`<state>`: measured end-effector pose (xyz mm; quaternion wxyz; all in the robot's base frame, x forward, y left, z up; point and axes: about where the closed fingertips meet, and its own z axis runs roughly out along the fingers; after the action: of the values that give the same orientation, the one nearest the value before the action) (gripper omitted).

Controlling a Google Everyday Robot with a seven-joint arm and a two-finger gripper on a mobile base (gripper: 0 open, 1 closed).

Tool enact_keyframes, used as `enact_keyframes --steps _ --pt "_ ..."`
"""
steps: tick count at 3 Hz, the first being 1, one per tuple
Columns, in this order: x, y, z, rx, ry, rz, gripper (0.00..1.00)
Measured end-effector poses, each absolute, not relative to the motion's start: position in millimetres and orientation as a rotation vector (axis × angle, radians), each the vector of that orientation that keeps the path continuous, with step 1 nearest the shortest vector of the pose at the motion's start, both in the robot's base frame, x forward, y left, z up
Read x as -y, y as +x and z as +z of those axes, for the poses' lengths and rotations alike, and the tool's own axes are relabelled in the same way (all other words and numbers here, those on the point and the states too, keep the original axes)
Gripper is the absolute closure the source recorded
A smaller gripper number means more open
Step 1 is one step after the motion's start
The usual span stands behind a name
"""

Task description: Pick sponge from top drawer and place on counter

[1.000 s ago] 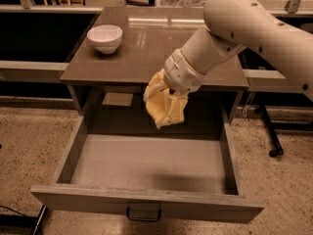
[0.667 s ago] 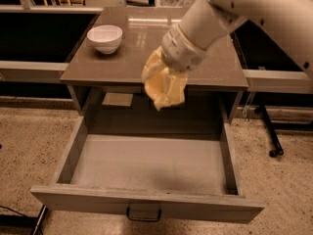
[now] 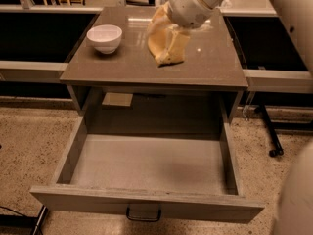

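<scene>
My yellowish gripper point(image 3: 167, 47) hangs from the white arm over the middle of the counter point(image 3: 117, 68), its tip well above the surface. It is shut on the sponge point(image 3: 171, 58), a pale-yellow piece at its tip that is hard to tell apart from the fingers. The top drawer point(image 3: 146, 165) is pulled fully open below the counter's front edge. Its flat grey bottom holds nothing, and its dark pull handle point(image 3: 144, 213) faces me.
A white bowl point(image 3: 104, 37) stands on the counter's left side, a hand's width left of the gripper. A tan flat piece point(image 3: 117, 99) lies behind the drawer, under the counter. Dark shelving flanks the cabinet on both sides. A wheeled leg point(image 3: 275, 151) stands at the right.
The gripper has risen from above the open drawer and moved back over the counter's middle, carrying the sponge with it. The drawer and the bowl have not moved.
</scene>
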<state>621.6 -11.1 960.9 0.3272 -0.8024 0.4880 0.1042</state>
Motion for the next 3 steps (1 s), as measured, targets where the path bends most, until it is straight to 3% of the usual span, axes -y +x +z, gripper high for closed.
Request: enact_keyframes --steps 1,2,3 --pt "34 686 946 -1.312 -1.934 0.289 1.00" --pt "38 737 912 -1.382 -1.853 0.280 0.82" --pt "39 749 900 -1.399 -1.836 0.282 0.58"
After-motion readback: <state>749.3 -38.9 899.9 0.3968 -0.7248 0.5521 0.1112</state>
